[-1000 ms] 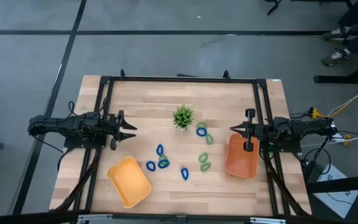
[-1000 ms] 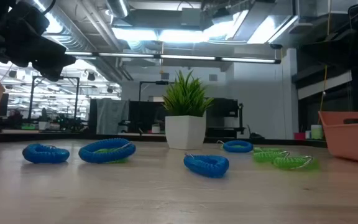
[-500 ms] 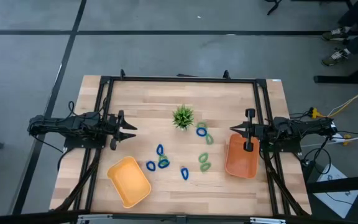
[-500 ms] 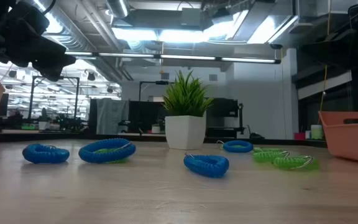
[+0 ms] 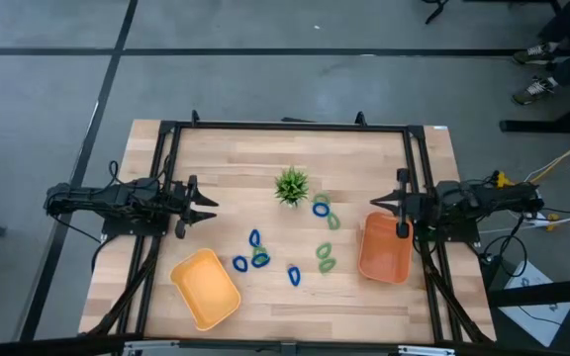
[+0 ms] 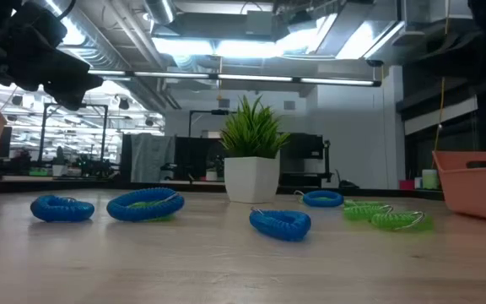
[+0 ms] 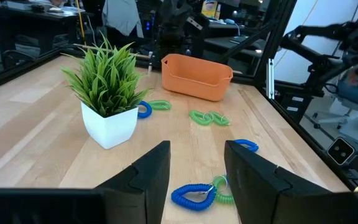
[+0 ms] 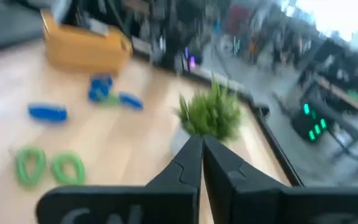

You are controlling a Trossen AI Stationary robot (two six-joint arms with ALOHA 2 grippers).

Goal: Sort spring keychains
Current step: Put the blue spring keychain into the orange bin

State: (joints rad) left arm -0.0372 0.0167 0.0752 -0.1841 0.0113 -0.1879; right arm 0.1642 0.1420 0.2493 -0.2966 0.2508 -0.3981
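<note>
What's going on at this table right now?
Nothing is being handled yet. The blue and green spring keychains lie loose on the table near a potted plant, between a yellow tray and an orange tray. The left gripper hangs open at the left side; the right gripper is shut, above the orange tray's edge.
</note>
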